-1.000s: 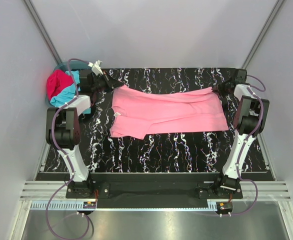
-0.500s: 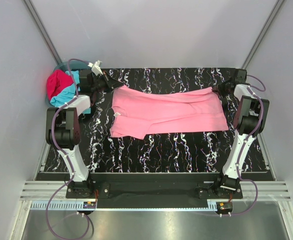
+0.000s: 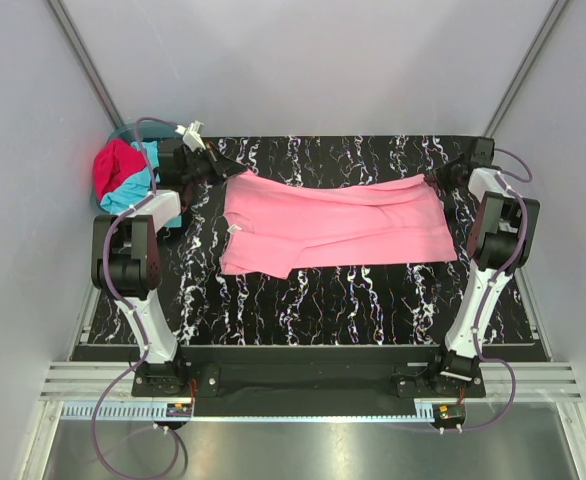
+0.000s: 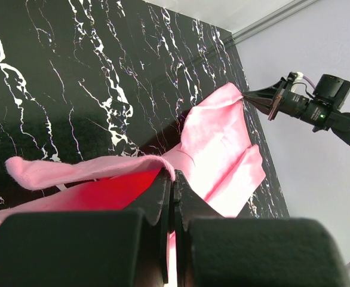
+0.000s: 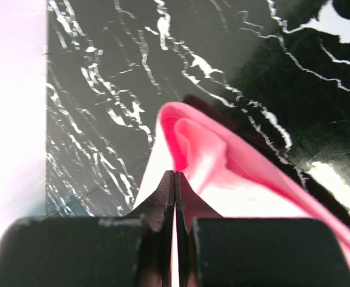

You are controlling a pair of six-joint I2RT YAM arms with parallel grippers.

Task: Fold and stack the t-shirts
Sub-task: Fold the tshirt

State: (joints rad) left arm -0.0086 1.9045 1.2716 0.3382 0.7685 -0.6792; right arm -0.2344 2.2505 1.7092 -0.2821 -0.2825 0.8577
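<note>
The light pink t-shirt point(image 3: 333, 225) lies spread across the black marbled table point(image 3: 353, 300), its far edge lifted at both ends. My left gripper point(image 3: 228, 168) is shut on the shirt's far left corner; in the left wrist view the cloth point(image 4: 217, 143) drapes over the closed fingertips of that gripper point(image 4: 174, 176). My right gripper point(image 3: 429, 177) is shut on the far right corner, where a fold of the pink shirt point(image 5: 223, 179) bunches at its tips point(image 5: 175, 173). The crimson t-shirt point(image 3: 113, 165) and the turquoise t-shirt point(image 3: 138, 190) lie heaped in the basket.
The teal basket point(image 3: 123, 133) stands on the table's far left corner, right behind the left arm. Grey walls close in on both sides and at the back. In the left wrist view, the right gripper point(image 4: 246, 94) shows across the table.
The right gripper's jaws have closed on the shirt's far right corner. The shirt and both arms otherwise stay where they were.
</note>
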